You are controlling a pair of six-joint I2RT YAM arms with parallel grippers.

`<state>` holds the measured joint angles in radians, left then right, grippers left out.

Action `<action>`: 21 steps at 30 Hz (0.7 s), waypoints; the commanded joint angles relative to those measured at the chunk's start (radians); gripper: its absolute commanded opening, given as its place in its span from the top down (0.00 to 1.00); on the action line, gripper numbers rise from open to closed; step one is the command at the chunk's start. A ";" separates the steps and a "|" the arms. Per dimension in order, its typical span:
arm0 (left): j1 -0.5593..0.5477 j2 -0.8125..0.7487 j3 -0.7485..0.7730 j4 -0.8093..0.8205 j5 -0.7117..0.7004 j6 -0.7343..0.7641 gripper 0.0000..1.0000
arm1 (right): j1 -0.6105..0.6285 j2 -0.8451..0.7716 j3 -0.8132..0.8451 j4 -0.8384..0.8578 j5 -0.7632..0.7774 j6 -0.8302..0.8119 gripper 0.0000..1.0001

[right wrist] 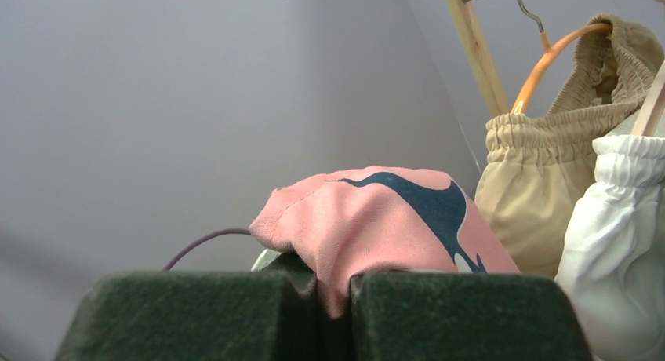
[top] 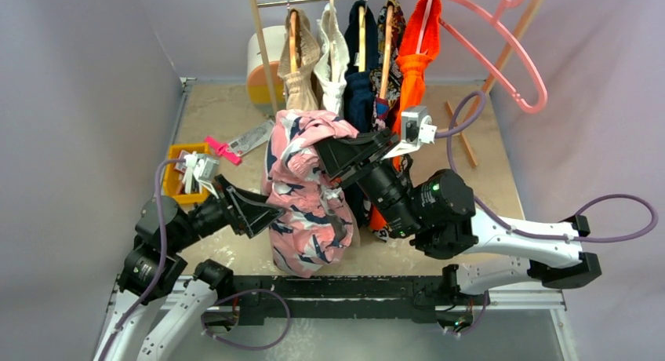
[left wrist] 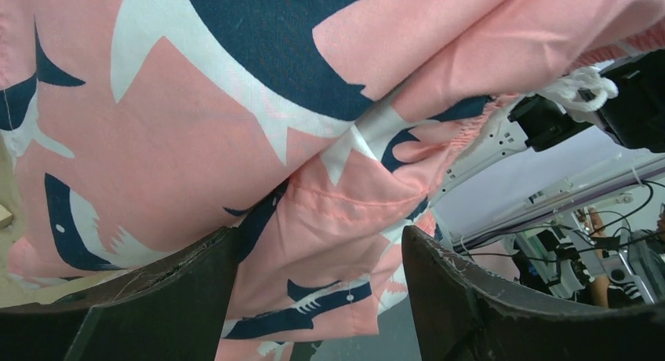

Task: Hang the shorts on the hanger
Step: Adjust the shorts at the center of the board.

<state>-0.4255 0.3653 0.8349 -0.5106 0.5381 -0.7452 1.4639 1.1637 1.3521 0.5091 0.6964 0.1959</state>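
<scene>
The shorts (top: 302, 188), pink with a navy-and-white print, hang bunched above the table's middle. My right gripper (top: 323, 158) is shut on their upper edge; in the right wrist view a pink fold (right wrist: 376, 220) is pinched between the closed pads of the right gripper (right wrist: 335, 286). From the left, my left gripper (top: 270, 216) reaches the lower part of the shorts. It is open, and in its wrist view a flap of the shorts (left wrist: 235, 102) hangs between the spread fingers of the left gripper (left wrist: 320, 243). The hanger (top: 510, 43), large and pink, hangs bare at the rack's right end.
A wooden rack at the back holds beige shorts (top: 298, 63), a white garment (top: 333, 55), a navy one (top: 361, 71) and an orange one (top: 416, 63). A yellow bin (top: 184, 173) and a pink clip (top: 223, 151) lie at the left.
</scene>
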 commanded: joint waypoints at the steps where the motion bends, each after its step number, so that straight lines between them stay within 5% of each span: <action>1: 0.008 0.036 -0.029 0.101 -0.013 0.021 0.27 | 0.000 -0.001 0.018 0.092 -0.004 0.016 1.00; 6: 0.008 0.049 -0.081 0.189 -0.026 -0.021 0.37 | 0.000 -0.002 -0.001 0.090 -0.016 0.047 1.00; 13: 0.008 0.032 -0.035 0.141 -0.096 0.027 1.00 | -0.001 -0.031 -0.026 0.039 -0.020 0.069 1.00; 21: 0.006 -0.019 0.222 -0.110 -0.332 0.193 1.00 | 0.000 -0.165 -0.098 -0.234 0.053 0.083 1.00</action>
<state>-0.4255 0.3847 0.9184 -0.5621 0.3553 -0.6514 1.4639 1.0870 1.2732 0.3927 0.7033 0.2504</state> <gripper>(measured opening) 0.008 0.008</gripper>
